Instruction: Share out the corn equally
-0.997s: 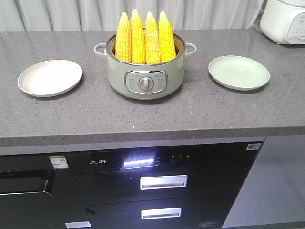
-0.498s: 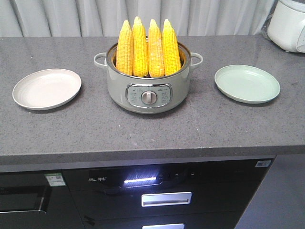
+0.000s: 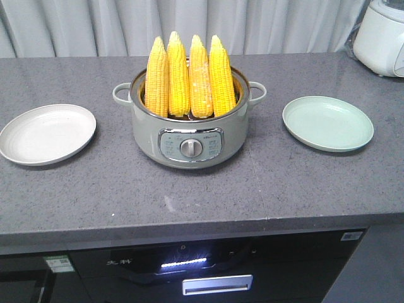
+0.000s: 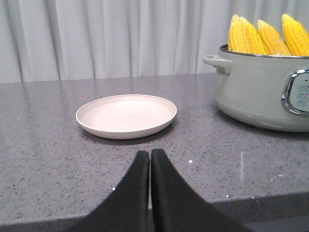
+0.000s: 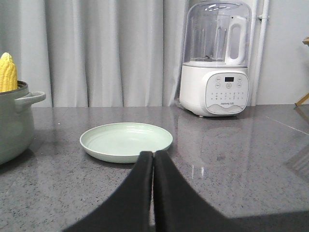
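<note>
Several yellow cobs of corn point(image 3: 189, 79) stand upright, tips up, in a grey-green electric pot point(image 3: 189, 132) at the middle of the counter. A beige plate point(image 3: 47, 134) lies to its left and a pale green plate point(image 3: 328, 123) to its right. The front view shows neither gripper. In the left wrist view my left gripper point(image 4: 150, 152) is shut and empty, in front of the counter, short of the beige plate point(image 4: 126, 115), with the pot point(image 4: 260, 94) and corn point(image 4: 263, 36) off to its right. My right gripper point(image 5: 153, 154) is shut and empty in front of the counter, well short of the green plate point(image 5: 126, 140).
A white blender-like appliance point(image 5: 217, 63) stands at the counter's back right corner, also in the front view as the appliance point(image 3: 382, 38). Grey curtains hang behind the counter point(image 3: 202, 196). Below the front edge are dark cabinet drawers point(image 3: 214, 281).
The front view has shifted closer to the counter: pot and plates sit lower and larger in frame. The corn, pot and plates have not moved on the counter.
</note>
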Available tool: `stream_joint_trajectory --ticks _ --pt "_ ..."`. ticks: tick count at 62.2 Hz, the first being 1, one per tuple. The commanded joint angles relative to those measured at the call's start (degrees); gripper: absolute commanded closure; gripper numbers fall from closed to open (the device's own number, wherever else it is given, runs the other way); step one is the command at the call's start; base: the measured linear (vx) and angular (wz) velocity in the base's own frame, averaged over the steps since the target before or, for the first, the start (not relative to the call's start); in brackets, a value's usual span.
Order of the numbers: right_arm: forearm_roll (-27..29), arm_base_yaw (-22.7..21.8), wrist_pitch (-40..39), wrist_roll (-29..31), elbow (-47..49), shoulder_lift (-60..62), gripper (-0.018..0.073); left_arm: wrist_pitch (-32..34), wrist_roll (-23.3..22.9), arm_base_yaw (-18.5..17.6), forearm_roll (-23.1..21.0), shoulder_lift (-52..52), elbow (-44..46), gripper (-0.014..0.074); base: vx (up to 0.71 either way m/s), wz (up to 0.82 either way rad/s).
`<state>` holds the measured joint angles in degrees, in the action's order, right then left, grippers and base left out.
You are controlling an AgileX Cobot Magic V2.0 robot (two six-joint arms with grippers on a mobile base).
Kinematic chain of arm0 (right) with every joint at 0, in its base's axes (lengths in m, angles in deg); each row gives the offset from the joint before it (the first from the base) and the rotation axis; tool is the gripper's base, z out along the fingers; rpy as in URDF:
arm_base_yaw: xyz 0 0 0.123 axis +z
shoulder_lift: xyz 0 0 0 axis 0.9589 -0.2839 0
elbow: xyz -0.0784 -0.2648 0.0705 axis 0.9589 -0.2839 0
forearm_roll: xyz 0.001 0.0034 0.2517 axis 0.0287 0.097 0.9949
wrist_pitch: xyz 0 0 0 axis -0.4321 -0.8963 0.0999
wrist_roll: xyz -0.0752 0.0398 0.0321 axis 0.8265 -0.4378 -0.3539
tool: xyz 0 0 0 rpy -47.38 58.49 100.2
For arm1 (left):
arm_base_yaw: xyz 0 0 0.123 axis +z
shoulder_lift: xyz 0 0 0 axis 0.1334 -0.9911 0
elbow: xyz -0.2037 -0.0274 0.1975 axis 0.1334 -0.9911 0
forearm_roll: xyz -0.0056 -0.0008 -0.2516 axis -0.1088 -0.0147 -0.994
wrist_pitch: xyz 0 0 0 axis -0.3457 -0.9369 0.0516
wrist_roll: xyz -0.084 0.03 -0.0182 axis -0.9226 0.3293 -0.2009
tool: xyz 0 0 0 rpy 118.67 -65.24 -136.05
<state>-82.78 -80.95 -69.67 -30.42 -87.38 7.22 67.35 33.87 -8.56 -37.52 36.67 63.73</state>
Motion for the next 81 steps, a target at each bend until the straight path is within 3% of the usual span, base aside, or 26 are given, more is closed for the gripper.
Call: stream_joint_trajectory --ticks 1,81 --pt "-0.4 -0.2 -4.7 0.0 -0.4 0.2 0.0562 4.1 -0.2 0.0 -0.2 1.0 -0.9 0.0603 0.10 -0.05" --pt "-0.4 -0.2 -4.7 0.0 -0.4 0.2 0.0562 4.1 -0.2 0.0 -0.2 1.0 -0.9 0.0603 0.06 -0.01"
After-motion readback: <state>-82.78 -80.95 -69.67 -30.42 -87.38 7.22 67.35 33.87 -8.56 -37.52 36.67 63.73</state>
